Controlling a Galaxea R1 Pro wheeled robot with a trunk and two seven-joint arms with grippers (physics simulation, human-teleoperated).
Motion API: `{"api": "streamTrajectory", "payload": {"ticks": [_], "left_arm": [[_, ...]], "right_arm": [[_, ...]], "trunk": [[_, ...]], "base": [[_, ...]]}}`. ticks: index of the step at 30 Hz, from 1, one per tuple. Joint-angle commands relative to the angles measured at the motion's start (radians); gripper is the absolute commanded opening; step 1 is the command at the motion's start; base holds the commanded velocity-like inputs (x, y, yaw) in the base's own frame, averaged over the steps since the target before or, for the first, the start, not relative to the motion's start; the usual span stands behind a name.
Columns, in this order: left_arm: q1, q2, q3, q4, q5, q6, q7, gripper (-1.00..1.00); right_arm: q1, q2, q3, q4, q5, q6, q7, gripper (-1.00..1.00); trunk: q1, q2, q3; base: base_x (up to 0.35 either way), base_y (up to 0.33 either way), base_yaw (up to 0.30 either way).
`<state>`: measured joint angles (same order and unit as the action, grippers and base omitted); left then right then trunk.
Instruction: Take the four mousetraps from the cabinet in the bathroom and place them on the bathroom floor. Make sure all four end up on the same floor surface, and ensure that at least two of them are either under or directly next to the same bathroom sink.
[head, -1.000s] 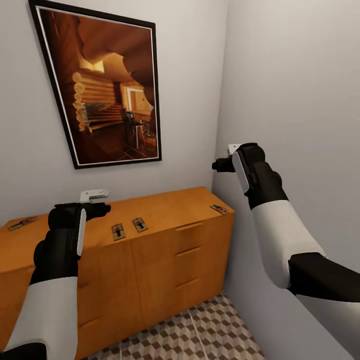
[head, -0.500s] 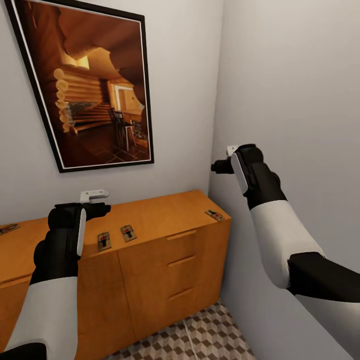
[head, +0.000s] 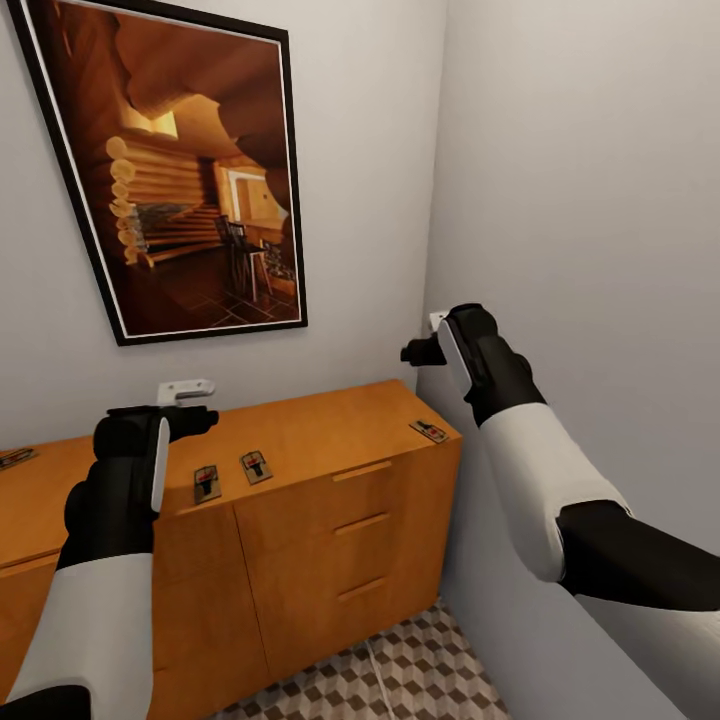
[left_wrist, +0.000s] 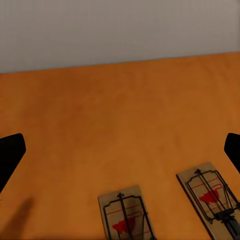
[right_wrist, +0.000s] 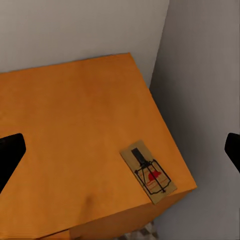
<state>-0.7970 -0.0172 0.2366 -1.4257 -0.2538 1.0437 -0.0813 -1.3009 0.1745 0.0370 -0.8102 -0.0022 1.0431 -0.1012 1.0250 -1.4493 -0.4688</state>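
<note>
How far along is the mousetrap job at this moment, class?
Done: nothing; no trap lies on the floor. The mousetraps sit on the cabinet: two mid-top, one at its right corner, one at the far left. In hand: both open grippers, left and right, hover empty above. Left: every pick and placement.

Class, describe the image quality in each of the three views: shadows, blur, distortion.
Head view: sharp, even light, the framed picture skewed by the wide lens. Left wrist view: soft, slightly blurred, faint shadow on the cabinet. Right wrist view: a mousetrap rendered clearly, faint shadow nearby.
</note>
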Motion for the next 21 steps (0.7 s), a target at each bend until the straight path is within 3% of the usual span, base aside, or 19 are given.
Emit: {"api": "streamTrajectory", "payload": {"ticks": [1, 13, 21], "left_arm": [[-0.001, 0.000, 0.004, 0.001, -0.009, 0.003, -0.008, 1.00], [-0.002, 0.026, 0.084, 0.009, -0.017, 0.003, -0.003, 1.00], [-0.002, 0.065, 0.116, 0.010, -0.052, 0.003, -0.002, 1.00]], "right_arm": [[0.000, 0.000, 0.002, 0.002, -0.001, 0.004, -0.004, 1.00], [0.042, 0.000, 0.003, 0.012, -0.003, 0.004, -0.002, 1.00], [0.056, 0.000, 0.013, 0.016, -0.005, 0.004, 0.000, 1.00]], "trunk": [[0.000, -0.001, -0.001], [0.000, -0.001, -0.001], [0.000, -0.001, -0.001]], "base": [[0.002, -0.001, 0.000], [0.000, 0.000, 0.000], [0.000, 0.000, 0.000]]}}
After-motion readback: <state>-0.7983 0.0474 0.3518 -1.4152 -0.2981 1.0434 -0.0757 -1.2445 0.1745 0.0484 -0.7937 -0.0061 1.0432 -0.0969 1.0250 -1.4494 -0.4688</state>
